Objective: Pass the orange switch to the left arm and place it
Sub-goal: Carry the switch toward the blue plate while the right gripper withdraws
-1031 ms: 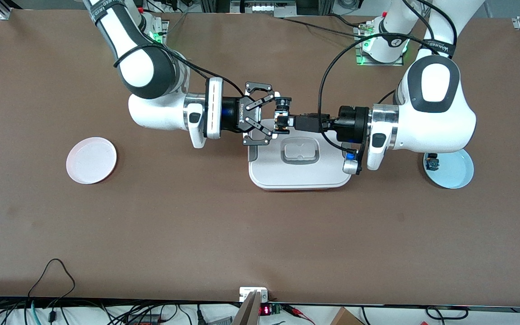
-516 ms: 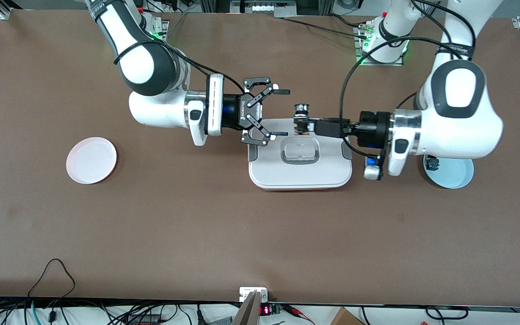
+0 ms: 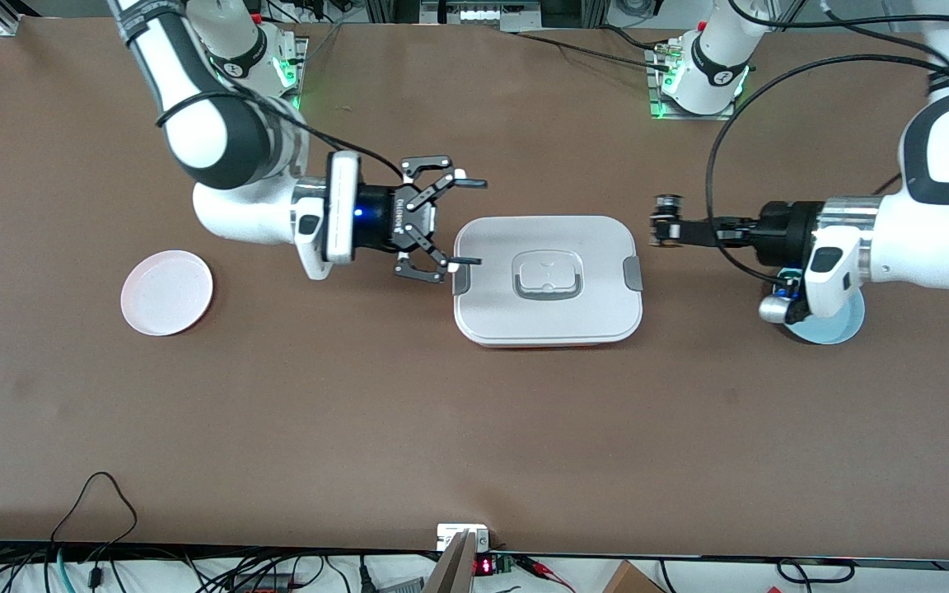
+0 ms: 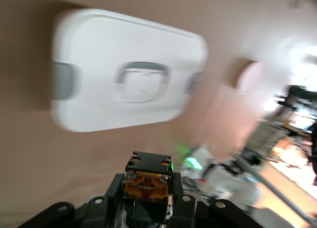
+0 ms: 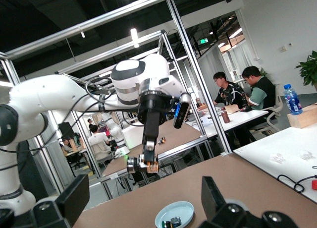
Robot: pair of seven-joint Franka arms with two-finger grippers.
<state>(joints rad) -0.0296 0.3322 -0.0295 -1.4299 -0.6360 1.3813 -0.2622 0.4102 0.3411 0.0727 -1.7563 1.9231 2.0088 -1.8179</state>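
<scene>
Left gripper (image 3: 662,230) clamps the switch (image 3: 666,221) in the air, just off the box's (image 3: 547,321) edge toward the left arm's end. Right gripper (image 3: 465,221) hangs empty at the opposite edge, fingers spread wide; bare table (image 3: 441,428) all round.

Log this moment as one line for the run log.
left gripper: shut on orange switch, beside box | right gripper: open, empty, beside box | handover: done

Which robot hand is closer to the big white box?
The right gripper: it hangs open just off the box's edge at the right arm's end. The left gripper, shut on the orange switch, is off the opposite end, with a wider gap.
</scene>
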